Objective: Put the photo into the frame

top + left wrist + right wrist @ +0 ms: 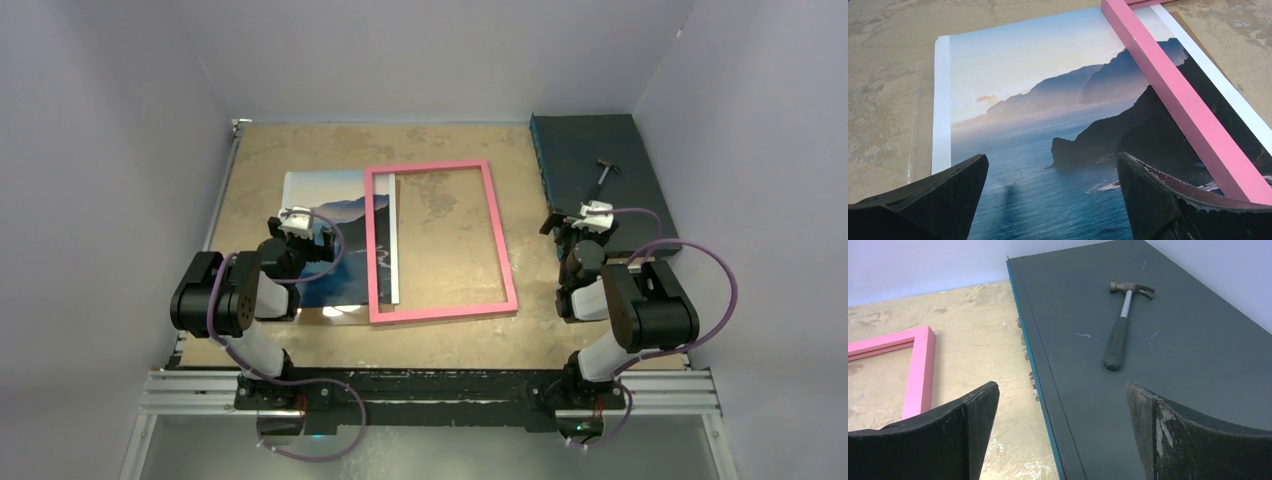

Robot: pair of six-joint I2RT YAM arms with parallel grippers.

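Note:
The photo (335,235) lies face up at the left of the table, showing sky, dark mountains and sea. The pink frame (498,235) lies flat to its right, and its left rail rests across the photo's right part. In the left wrist view the photo (1038,125) fills the middle and the pink rail (1188,110) crosses it diagonally. My left gripper (292,222) is open and empty just above the photo's lower left part. My right gripper (583,218) is open and empty, to the right of the frame (918,367) at the edge of the dark panel.
A dark teal panel (590,160) lies at the back right with a hammer (604,175) on it, also in the right wrist view (1122,322). A brown board edge (325,315) shows under the photo's near edge. Walls enclose the table on three sides.

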